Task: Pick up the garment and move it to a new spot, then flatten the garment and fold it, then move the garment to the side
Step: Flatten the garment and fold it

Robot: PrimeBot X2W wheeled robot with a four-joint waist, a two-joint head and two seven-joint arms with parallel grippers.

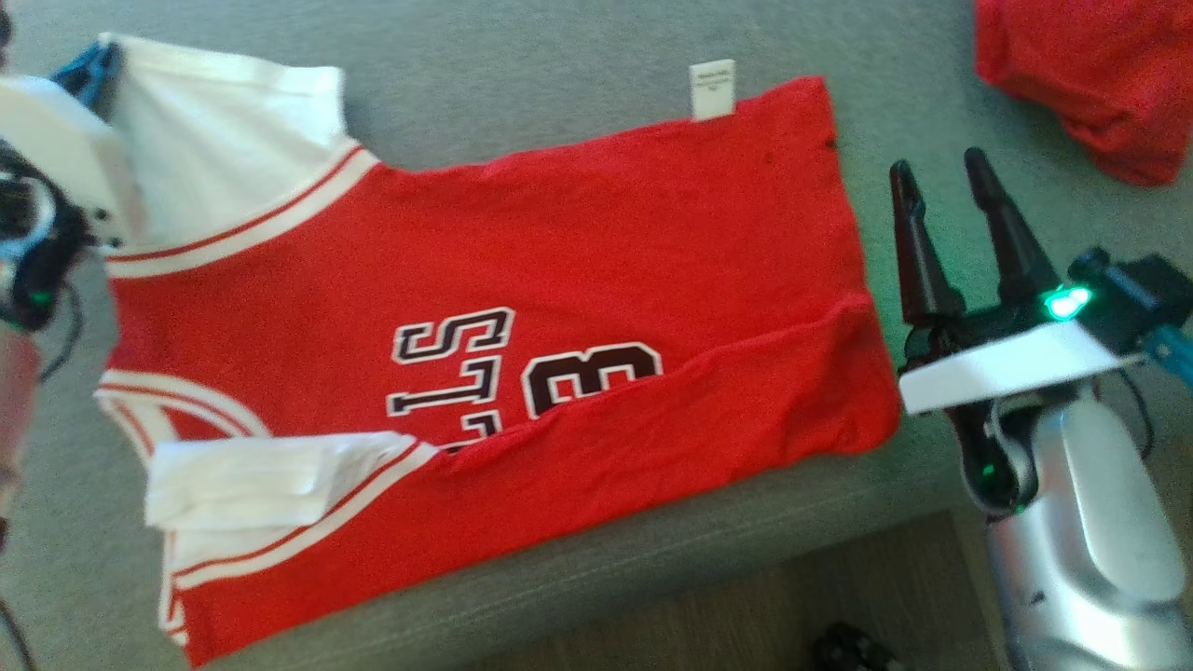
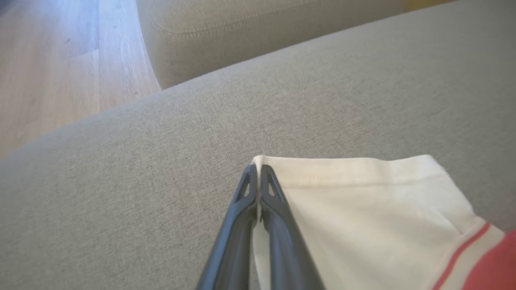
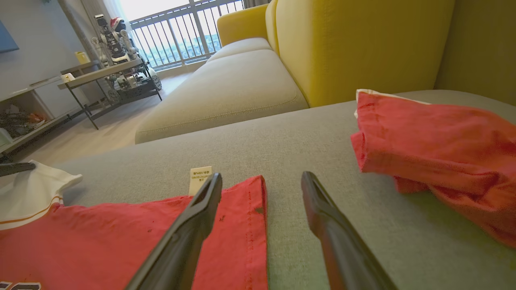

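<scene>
On the grey sofa seat (image 1: 559, 84) I see the red garment (image 1: 578, 242) partly folded, its near side turned over across the lettering, its white sleeve (image 2: 363, 209) pinched at the hem by my fully closed left tool (image 2: 258, 169), while my right tool (image 1: 937, 168) hangs wide open and empty just beside the garment's bottom edge.

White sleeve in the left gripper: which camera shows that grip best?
Left wrist view: the left gripper is shut on the hemmed corner of the white sleeve, close up. The head view shows the sleeve at its upper left, with the pinch in sight just above the pale wrist. The right wrist view shows it small at its left edge.
</scene>
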